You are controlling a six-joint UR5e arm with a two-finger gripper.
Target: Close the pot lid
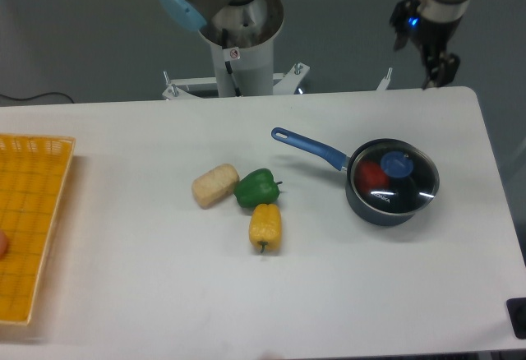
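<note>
The dark pot (pixel 380 210) with its long blue handle (pixel 308 147) stands on the right part of the white table. The glass lid (pixel 394 177) with a blue centre knob (pixel 397 163) lies on top of the pot, slightly tilted. A red thing shows through the glass inside the pot. My gripper (pixel 429 57) hangs high above the table's back edge, up and to the right of the pot, well apart from it. Its fingers look apart and hold nothing.
A corn-like yellow piece (pixel 214 185), a green pepper (pixel 258 187) and a yellow pepper (pixel 265 227) lie mid-table. A yellow basket (pixel 33 220) sits at the left edge. The robot base (pixel 240 31) stands behind the table.
</note>
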